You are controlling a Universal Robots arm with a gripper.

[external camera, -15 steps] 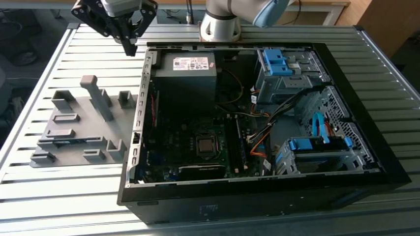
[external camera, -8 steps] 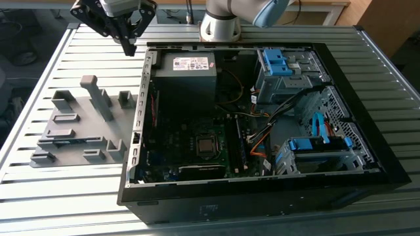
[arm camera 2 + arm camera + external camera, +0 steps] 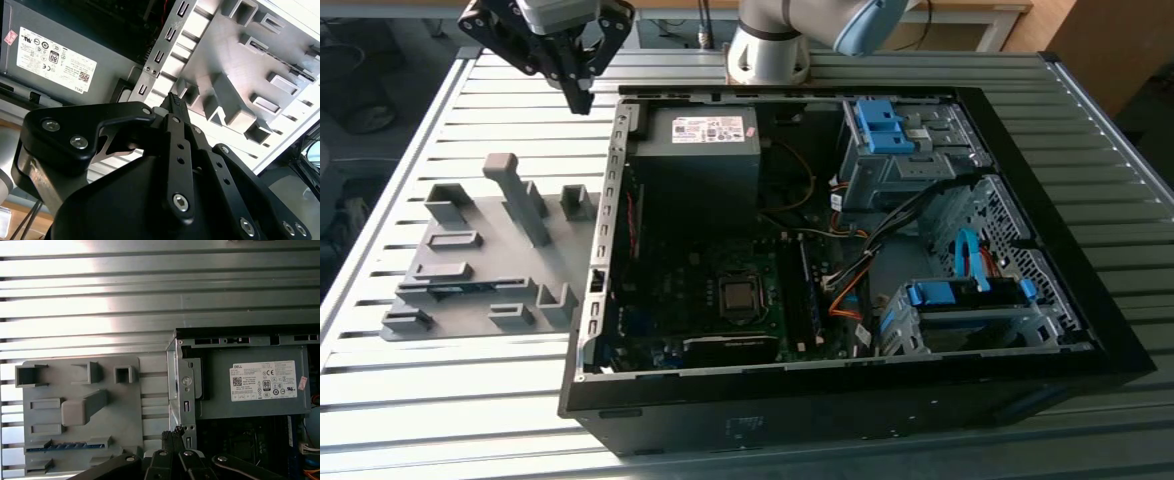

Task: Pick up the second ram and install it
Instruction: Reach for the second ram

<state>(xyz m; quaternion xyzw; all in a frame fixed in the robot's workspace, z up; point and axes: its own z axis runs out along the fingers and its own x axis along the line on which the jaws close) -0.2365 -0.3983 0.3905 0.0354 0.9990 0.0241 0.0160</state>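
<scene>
**Empty closed gripper hovering by the computer's corner, memory stick lying in its tray**

In the exterior view, an open black computer case (image 3: 854,400) is lying on its side on a slatted metal surface (image 3: 454,420). The gripper (image 3: 579,98) is hanging above the surface towards the exterior view's upper left, just off the case corner that houses the grey power supply (image 3: 700,160). Its two dark fingers are pressing together into a single point and are gripping nothing. In both wrist views the gripper (image 3: 174,100) (image 3: 172,434) is showing the same pinched tip, with the power supply's pale label close by.

To the exterior view's left of the case, a flat grey holder tray (image 3: 494,262) is sitting on the surface, carrying several raised grey blocks. The second ram (image 3: 460,289), a thin blue stick, is lying in a long slot near the tray's end farthest from the gripper, well apart from the fingers. In the first wrist view the second ram (image 3: 67,445) is showing as a blue strip with a row of dark chips, seated between two grey blocks on the tray (image 3: 145,390).

Inside the case, the motherboard (image 3: 707,290) is lying exposed, and bright blue drive latches (image 3: 881,125) are standing at the exterior view's right.
</scene>
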